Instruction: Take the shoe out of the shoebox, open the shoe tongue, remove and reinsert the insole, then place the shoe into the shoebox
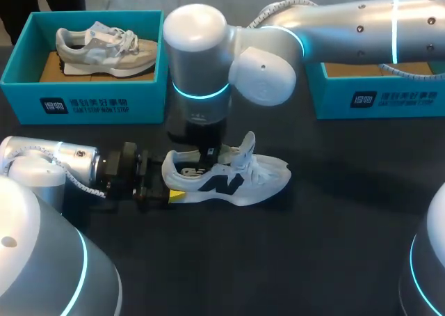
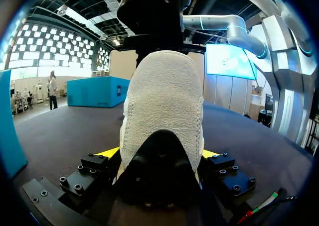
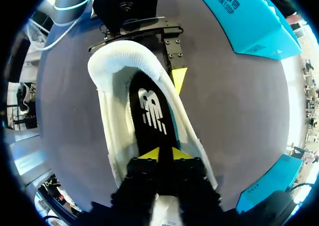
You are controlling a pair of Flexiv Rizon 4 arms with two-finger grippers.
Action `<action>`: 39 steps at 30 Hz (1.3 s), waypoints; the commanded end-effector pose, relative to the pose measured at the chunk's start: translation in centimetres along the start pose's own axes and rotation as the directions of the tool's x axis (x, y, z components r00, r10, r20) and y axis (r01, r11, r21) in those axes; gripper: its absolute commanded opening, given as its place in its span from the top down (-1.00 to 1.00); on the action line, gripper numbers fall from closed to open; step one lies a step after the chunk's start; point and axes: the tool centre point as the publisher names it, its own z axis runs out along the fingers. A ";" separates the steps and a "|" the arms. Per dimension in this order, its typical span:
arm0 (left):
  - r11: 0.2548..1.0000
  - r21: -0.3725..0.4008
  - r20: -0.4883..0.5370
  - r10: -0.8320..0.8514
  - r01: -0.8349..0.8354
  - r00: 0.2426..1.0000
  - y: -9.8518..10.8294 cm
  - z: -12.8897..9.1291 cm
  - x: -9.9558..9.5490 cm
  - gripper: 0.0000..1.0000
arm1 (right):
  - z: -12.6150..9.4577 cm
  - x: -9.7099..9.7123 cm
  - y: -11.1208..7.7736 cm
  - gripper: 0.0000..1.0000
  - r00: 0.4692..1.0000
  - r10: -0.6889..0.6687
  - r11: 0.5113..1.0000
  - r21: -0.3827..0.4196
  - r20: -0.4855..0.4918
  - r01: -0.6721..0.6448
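A white shoe with dark side marks lies on the dark table, toe to the right. My left gripper is at its heel. In the left wrist view the heel sits between both yellow fingers, which touch it from two sides. My right arm reaches in from the right and points straight down into the shoe's mouth. In the right wrist view my right gripper has its tips a narrow gap apart, down on the black insole, which lies flat inside the shoe. The tongue stands pulled up.
A teal shoebox at the back left holds a grey shoe. A second teal box stands at the back right, partly under my right arm. Bare table lies in front of the shoe.
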 end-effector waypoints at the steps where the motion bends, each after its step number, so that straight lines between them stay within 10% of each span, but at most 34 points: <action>1: 1.000 -0.001 0.003 0.000 0.000 1.000 0.0 0.0 0.0 1.00 | 0.2 -0.3 0.2 0.45 1.000 -0.006 1.000 -0.007 -0.004 0.006; 28: 1.000 -0.001 0.003 0.000 0.000 1.000 0.0 0.0 0.0 1.00 | 3.6 -0.7 1.2 0.15 0.994 -0.056 0.997 -0.050 -0.096 0.052; 39: 1.000 -0.001 0.003 0.000 0.000 1.000 0.0 0.0 0.0 1.00 | 5.0 -0.1 1.3 0.76 0.984 -0.082 0.995 -0.062 -0.160 0.073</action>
